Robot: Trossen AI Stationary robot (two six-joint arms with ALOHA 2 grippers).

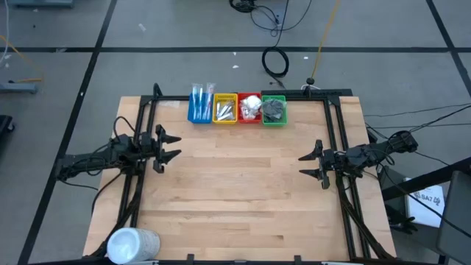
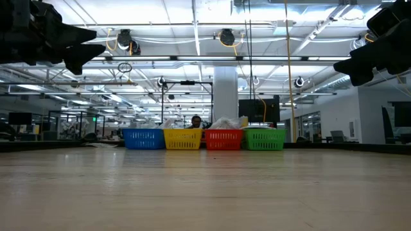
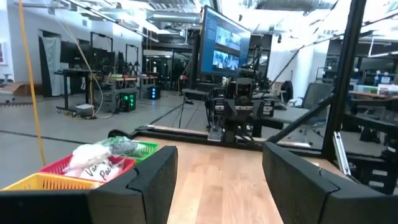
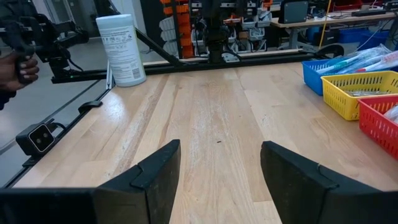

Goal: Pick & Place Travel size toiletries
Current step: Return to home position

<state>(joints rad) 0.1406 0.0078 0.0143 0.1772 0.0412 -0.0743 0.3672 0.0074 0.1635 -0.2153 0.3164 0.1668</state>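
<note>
The travel size toiletries lie sorted in four bins at the table's far edge: slim sticks in the blue bin (image 1: 199,108), silver tubes in the yellow bin (image 1: 224,110), white packets in the red bin (image 1: 249,108), dark discs in the green bin (image 1: 274,110). My left gripper (image 1: 171,146) hovers open at the table's left side, above the wood. My right gripper (image 1: 309,163) hovers open at the right side. Both point toward the table's middle with nothing between their fingers.
A large white cylinder (image 1: 132,244) stands at the table's near left corner. Black frame rails (image 1: 140,177) run along the left and right sides. The wooden tabletop (image 1: 243,184) between the grippers is bare. A person's hand (image 4: 15,65) shows beyond the table in the right wrist view.
</note>
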